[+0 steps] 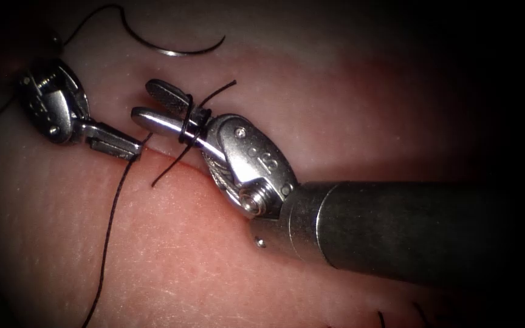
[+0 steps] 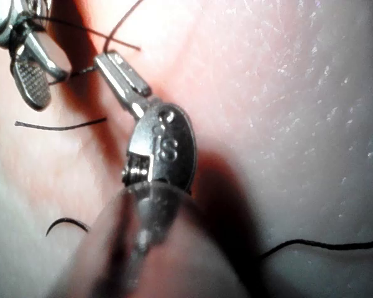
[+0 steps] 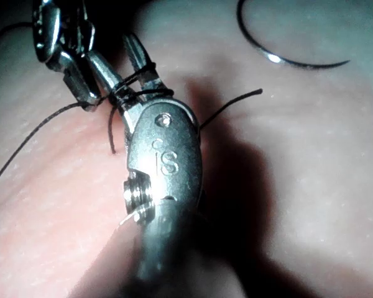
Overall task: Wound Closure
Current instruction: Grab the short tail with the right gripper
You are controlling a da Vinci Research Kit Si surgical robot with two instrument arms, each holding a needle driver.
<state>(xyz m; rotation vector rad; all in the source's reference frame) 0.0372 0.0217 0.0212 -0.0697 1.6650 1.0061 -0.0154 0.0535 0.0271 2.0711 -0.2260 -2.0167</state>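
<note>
Now the right tool [image 1: 153,103], jaws parted, is wearing loops of thin, floppy thread [image 1: 188,124]. Its left partner [image 1: 130,149] is pinching that thread. Far off, the stiff needle [image 1: 174,48] is lying loose on the tissue [image 1: 183,261]; its middle looks best for grabbing.
</note>
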